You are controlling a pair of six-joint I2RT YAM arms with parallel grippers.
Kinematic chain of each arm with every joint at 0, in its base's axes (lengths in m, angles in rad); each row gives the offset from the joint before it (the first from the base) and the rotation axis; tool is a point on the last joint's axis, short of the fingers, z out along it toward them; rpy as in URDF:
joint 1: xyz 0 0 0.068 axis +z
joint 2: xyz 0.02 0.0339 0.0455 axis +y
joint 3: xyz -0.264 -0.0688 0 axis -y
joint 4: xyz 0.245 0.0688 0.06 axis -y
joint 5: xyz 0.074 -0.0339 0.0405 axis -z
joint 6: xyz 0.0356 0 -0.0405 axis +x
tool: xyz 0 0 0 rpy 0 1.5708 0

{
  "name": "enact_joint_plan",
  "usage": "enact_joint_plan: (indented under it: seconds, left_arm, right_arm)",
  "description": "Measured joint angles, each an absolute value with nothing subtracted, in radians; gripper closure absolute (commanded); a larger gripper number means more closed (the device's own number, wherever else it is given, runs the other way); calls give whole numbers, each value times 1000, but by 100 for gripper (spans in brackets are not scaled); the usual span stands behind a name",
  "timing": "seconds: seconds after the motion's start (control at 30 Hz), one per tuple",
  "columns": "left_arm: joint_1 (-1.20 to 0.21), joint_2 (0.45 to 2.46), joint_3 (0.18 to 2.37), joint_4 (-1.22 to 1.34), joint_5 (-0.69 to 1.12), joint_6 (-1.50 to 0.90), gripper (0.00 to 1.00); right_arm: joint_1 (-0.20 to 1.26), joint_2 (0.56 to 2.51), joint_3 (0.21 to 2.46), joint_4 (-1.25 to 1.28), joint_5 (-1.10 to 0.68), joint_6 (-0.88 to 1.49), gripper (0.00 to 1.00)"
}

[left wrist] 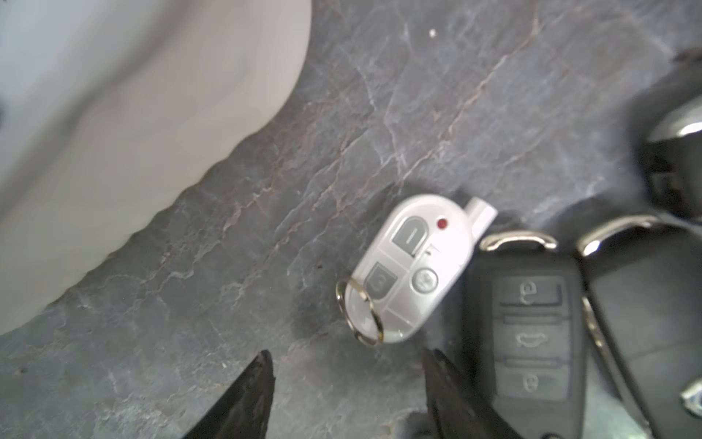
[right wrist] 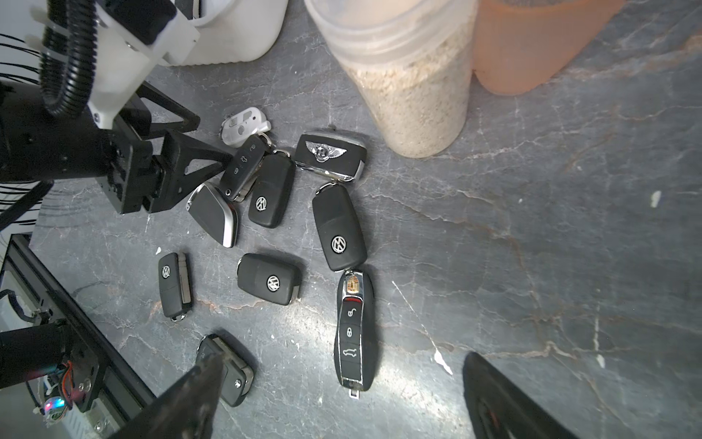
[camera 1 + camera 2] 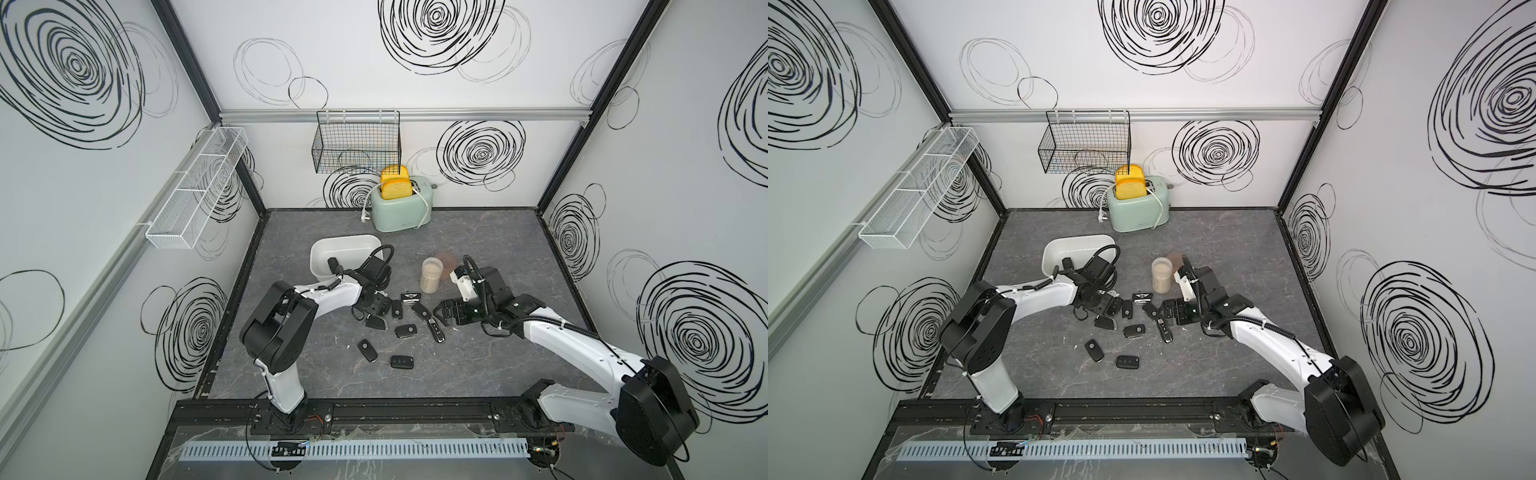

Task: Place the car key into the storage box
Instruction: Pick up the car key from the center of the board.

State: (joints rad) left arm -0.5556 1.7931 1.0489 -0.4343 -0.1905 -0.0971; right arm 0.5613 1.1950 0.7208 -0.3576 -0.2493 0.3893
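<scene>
Several car keys lie clustered on the grey table. Among them are a small white fob [image 1: 410, 266] [image 2: 245, 125] and a black three-button key [image 1: 528, 334] right beside it. My left gripper [image 1: 349, 361] [image 3: 372, 305] is low over the table and open. Nothing is between its fingers, and the white fob lies just past the tips. The white storage box [image 3: 345, 239] [image 3: 1079, 239] [image 1: 114, 114] stands close behind the left wrist, with a dark key-like thing [image 3: 332, 264] inside. My right gripper [image 2: 343, 365] [image 3: 438, 311] is wide open, and a long black and chrome key [image 2: 353, 330] lies just ahead of its tips.
A clear jar of grain [image 3: 430, 276] [image 2: 414, 76] and an orange cup [image 3: 446, 264] stand behind the keys. At the back wall is a mint toaster [image 3: 401, 208] holding yellow toast. A black wire basket [image 3: 357, 141] and a white mesh tray [image 3: 195, 195] hang on the walls.
</scene>
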Motion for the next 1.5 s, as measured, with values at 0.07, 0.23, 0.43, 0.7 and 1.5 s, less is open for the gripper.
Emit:
enact_joint_plan:
  seconds: [0.07,0.23,0.43,0.7,1.5]
  left_arm:
    - [-556,1803,1061,-427,-185,-97,33]
    - [-556,1837,1095,-416,-170,-97,32]
    - [-556,1872,1138,-407,-157,-97,34]
    - [-556,1888,1150,-389,-140,-97,46]
    - [-556,1836,1112,-396,-86,-136,77]
  right_arm:
    - [556,1203,721,-358,-252,385,1]
    - [543,1211,721,-358,-256,374,1]
    - [530,1211,721,-358,-256,373,1]
    - [520,1211,721,-358,-258,373,1]
    - [519,1211,721,-358,-289,375,1]
